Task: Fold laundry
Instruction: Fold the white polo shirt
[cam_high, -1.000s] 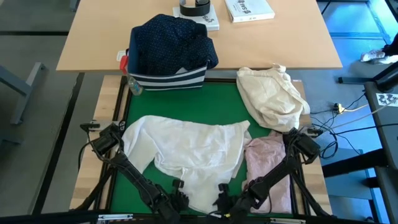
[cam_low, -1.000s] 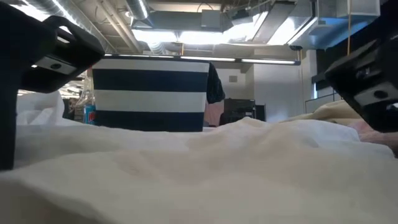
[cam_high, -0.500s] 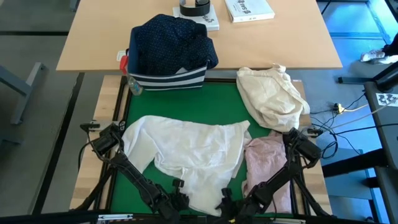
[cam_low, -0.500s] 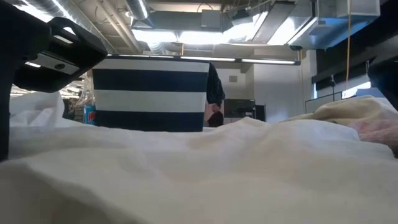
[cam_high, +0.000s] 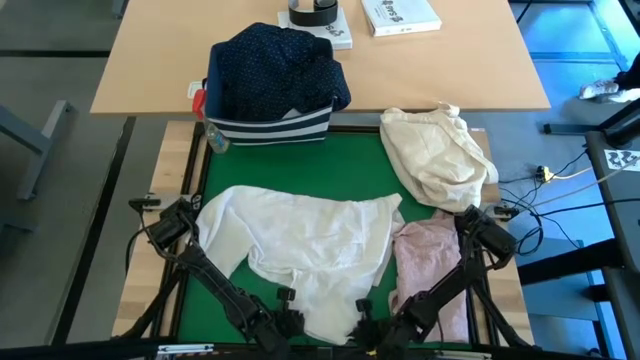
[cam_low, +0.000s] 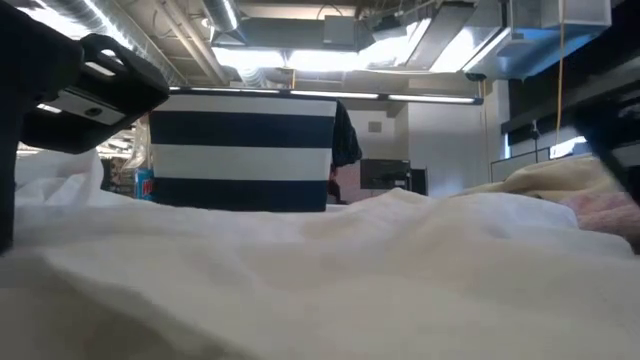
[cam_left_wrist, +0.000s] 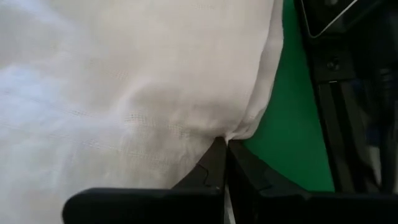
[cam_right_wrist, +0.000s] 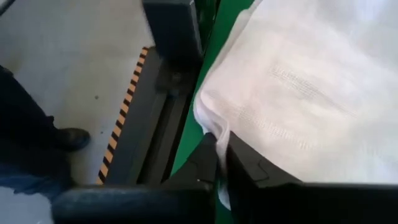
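The white shirt (cam_high: 300, 240) lies spread and crumpled on the green mat (cam_high: 350, 170); it fills the foreground of the low view (cam_low: 320, 270). My left gripper (cam_high: 285, 318) and right gripper (cam_high: 360, 322) sit at its near edge, both shut on it. The pale pink top (cam_high: 430, 270) lies beside the shirt on the right. The navy white-dotted shirt (cam_high: 275, 65) is heaped in the striped bin (cam_high: 270, 125) at the far side. The grey jeans are out of view. My left gripper pinches the white shirt's near edge (cam_left_wrist: 239, 132) between its two fingers, slanting down from the near side. The cloth there puckers into a small fold and the rest lies slack on the mat (cam_left_wrist: 292, 124). My right gripper pinches a folded bit of the shirt's near edge (cam_right_wrist: 208, 121) between its two fingers, slanting down from the near side. The edge bunches at the fingertips; the rest of the shirt lies slack on the mat.
A cream-beige cloth bundle (cam_high: 438, 155) lies at the far right of the mat. A bottle (cam_high: 212, 135) stands left of the bin. Books and a tape roll (cam_high: 320, 12) lie on the wooden table behind. A person's shoe (cam_right_wrist: 68, 138) shows on the floor past the table's near edge.
My right arm has shifted a little and sunk toward the shirt's near edge; in the low view its dark bulk has slid out to the right. The shirt has stayed spread where it was.
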